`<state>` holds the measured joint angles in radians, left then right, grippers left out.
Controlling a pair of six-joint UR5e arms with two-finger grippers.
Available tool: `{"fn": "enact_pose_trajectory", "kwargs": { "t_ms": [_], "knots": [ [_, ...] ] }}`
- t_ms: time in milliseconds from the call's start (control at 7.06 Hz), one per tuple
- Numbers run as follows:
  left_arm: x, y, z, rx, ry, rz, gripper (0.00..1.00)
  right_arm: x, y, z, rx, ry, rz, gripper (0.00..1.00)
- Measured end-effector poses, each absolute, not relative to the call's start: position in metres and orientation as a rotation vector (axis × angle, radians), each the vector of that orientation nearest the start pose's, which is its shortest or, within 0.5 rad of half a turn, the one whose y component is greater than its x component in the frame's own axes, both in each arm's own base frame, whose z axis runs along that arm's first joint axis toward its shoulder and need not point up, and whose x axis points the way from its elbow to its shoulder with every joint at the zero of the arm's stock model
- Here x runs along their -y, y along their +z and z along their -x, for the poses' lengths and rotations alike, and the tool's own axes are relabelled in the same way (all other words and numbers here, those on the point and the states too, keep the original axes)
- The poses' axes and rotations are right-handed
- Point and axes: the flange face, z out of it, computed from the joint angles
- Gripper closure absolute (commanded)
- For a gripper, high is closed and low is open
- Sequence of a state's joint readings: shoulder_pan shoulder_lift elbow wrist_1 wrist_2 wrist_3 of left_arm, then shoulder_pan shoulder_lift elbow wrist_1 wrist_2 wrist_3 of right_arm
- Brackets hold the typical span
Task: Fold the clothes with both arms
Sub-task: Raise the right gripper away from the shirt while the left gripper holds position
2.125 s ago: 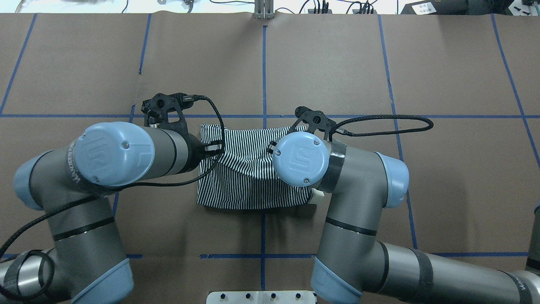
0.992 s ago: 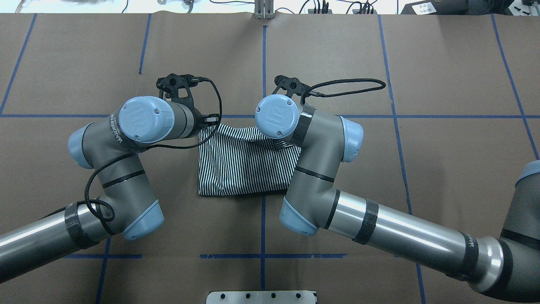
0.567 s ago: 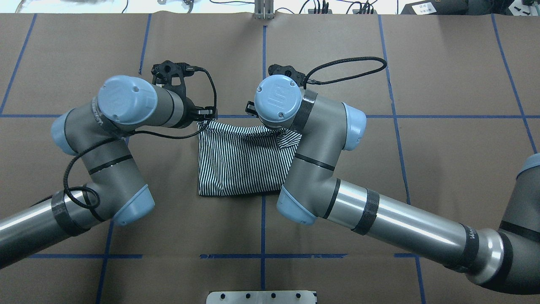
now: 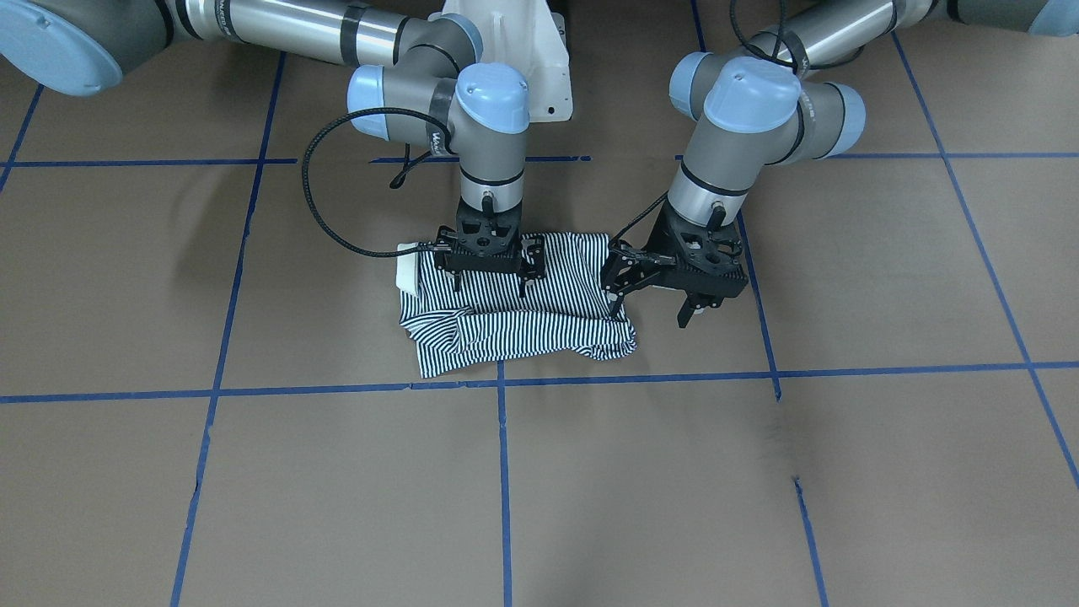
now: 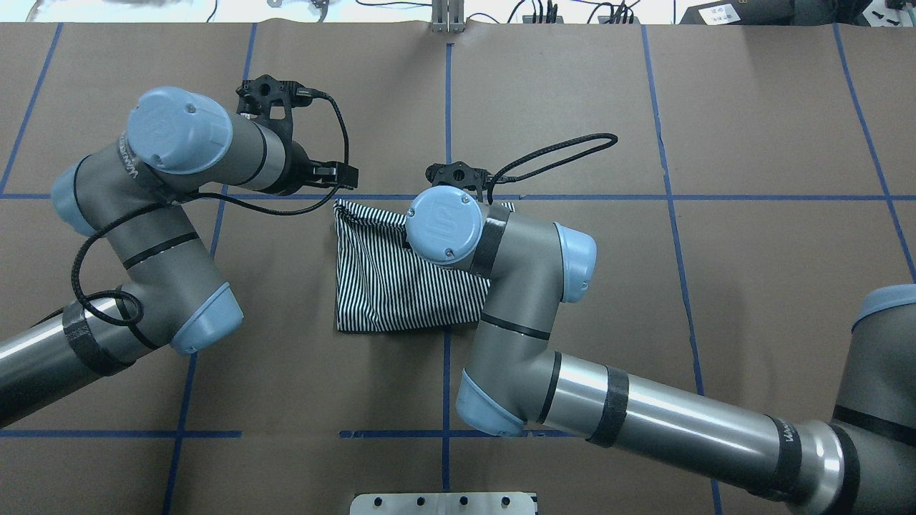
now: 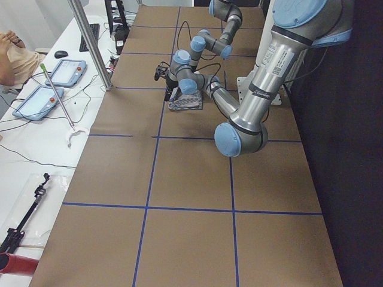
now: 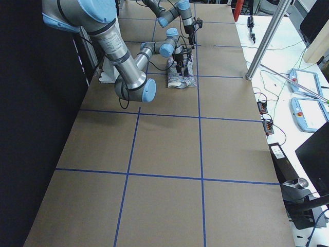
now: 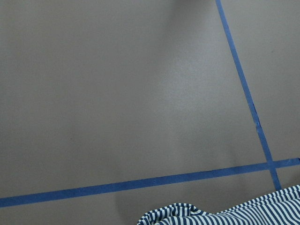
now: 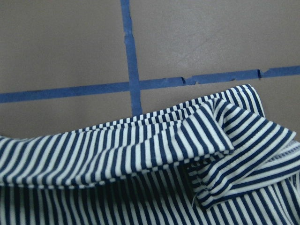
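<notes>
Shirt [image 5: 386, 286]: folded striped bundle, flat on table [image 5: 751, 107], centre of overhead frame, just under horizontal tape line [image 5: 715, 197].
Right gripper [image 4: 489, 285]: over shirt's upper edge in front view, fingers spread, nothing held.
Left gripper [image 4: 649, 302]: just right of shirt there, fingers apart, empty.
Lettering on left arm [image 5: 129, 161]: unreadable.

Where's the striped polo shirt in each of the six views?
Front-facing: shirt centre, just above the blue tape line.
Overhead: shirt centre, partly under the right arm.
Exterior left: shirt small, upper centre.
Exterior right: shirt small, upper centre.
Left wrist: shirt only at the bottom right edge.
Right wrist: shirt fills the lower half.
Landmark: the blue tape line along the shirt's edge farthest from the robot, in every view.
</notes>
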<state>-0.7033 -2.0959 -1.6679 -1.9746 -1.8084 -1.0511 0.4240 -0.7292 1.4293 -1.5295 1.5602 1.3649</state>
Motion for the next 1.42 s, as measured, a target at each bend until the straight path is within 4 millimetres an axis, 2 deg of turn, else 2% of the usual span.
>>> {"fn": "enact_pose_trajectory", "kwargs": {
  "t_ms": [283, 425, 567, 708, 850, 992, 1133, 1275, 1417],
  "knots": [
    [0.514, 0.266, -0.437, -0.963, -0.048, -0.408, 0.0, 0.446, 0.214, 0.642, 0.646, 0.194, -0.268, 0.0],
    [0.513, 0.265, -0.437, -0.966, -0.048, -0.408, 0.0, 0.469, 0.217, 0.641, 0.616, 0.205, -0.278, 0.0],
    [0.513, 0.264, -0.436, -0.967, -0.048, -0.409, 0.0, 0.507, 0.221, 0.636, 0.569, 0.213, -0.29, 0.0],
    [0.513, 0.264, -0.436, -0.968, -0.05, -0.409, 0.0, 0.552, 0.23, 0.618, 0.518, 0.203, -0.301, 0.0],
    [0.513, 0.264, -0.435, -0.968, -0.052, -0.408, 0.0, 0.597, 0.241, 0.585, 0.482, 0.167, -0.299, 0.0],
    [0.512, 0.265, -0.435, -0.968, -0.053, -0.407, 0.0, 0.63, 0.247, 0.554, 0.477, 0.127, -0.281, 0.0],
    [0.512, 0.265, -0.436, -0.967, -0.053, -0.405, 0.0, 0.651, 0.247, 0.528, 0.503, 0.104, -0.259, 0.0],
    [0.511, 0.266, -0.439, -0.966, -0.059, -0.395, 0.0, 0.659, 0.243, 0.511, 0.547, 0.089, -0.25, 0.0],
    [0.503, 0.267, -0.452, -0.971, -0.072, -0.365, 0.0, 0.657, 0.241, 0.501, 0.581, 0.08, -0.257, 0.0]
  ]
}}
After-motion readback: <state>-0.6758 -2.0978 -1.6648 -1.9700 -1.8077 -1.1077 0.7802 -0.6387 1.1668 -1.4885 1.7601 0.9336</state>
